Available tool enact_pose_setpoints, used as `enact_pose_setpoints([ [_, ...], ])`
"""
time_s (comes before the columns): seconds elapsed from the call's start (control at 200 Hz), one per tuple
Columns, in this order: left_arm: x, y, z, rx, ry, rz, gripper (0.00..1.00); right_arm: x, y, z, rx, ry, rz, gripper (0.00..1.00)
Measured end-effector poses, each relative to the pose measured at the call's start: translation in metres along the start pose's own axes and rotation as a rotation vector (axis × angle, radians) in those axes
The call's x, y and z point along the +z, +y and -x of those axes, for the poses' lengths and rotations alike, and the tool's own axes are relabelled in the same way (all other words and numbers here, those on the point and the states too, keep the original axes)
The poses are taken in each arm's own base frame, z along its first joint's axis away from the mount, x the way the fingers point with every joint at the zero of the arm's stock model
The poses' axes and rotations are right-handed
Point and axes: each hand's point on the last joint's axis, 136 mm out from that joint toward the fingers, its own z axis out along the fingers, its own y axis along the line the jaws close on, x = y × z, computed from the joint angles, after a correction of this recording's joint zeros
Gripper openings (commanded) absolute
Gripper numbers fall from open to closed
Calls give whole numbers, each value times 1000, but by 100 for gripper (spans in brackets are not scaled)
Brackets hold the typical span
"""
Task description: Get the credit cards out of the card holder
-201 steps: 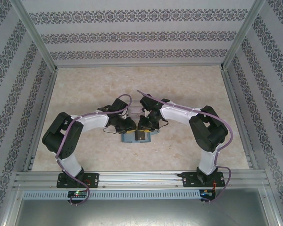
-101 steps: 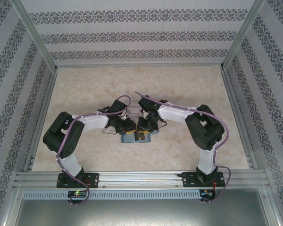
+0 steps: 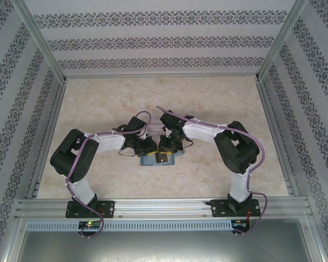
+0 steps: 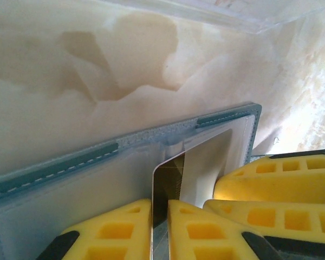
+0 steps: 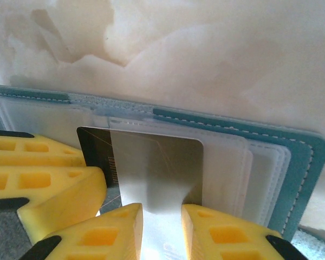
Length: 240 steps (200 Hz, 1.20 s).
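Change since earlier frame: the elbow of the right arm (image 3: 238,150) has drawn in slightly toward the table centre. The left arm (image 3: 71,158) and the card holder (image 3: 147,161) keep about the same place.
Card holder position: lying open and flat on the table (image 3: 208,98), near the front edge, directly under both wrists and between the two arms.
Card holder detail: teal stitched border (image 5: 292,157) around clear and grey-blue inner pockets. Its far edge (image 4: 59,168) lies on the marbled surface.
Left gripper (image 4: 160,205): closing on the black credit card (image 4: 170,173). The card sits edge-on in the narrow slot between the yellow fingers (image 4: 124,227).
Black credit card position: partly out of its pocket, tilted up from the inner panel. Its rounded corner (image 5: 93,143) is visible beside the left gripper (image 5: 92,167).
Right gripper (image 5: 161,208): fingers (image 5: 227,233) stand a little apart above the shiny part of the black credit card (image 5: 157,168). Whether they grasp or merely press cannot be told.
Pale area: glare on the black credit card, running under the right fingertips.
Gripper spacing: the right gripper (image 4: 214,199) sits just beside the left one, over the same half of the holder.
Clear plastic tray (image 4: 249,19): its edge lies on the table just beyond the holder.
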Motion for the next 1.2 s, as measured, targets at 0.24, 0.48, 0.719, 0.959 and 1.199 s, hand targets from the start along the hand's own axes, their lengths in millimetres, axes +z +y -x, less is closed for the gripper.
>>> enact_pose_setpoints([
  [0.24,0,-1,-1,-13,15,-20,8,0,0,0,0,1,-1,28],
  [0.48,-1,0,0,-15,16,-22,7,0,0,0,0,0,0,31],
  [0.719,-9,-2,-1,25,15,7,6,-1,2,1,-2,-2,7,31],
  [0.959,-23,1,2,63,24,88,6,-2,-1,3,7,-4,10,31],
  [1.199,-33,8,2,85,36,166,6,-2,-2,4,12,-5,10,31],
])
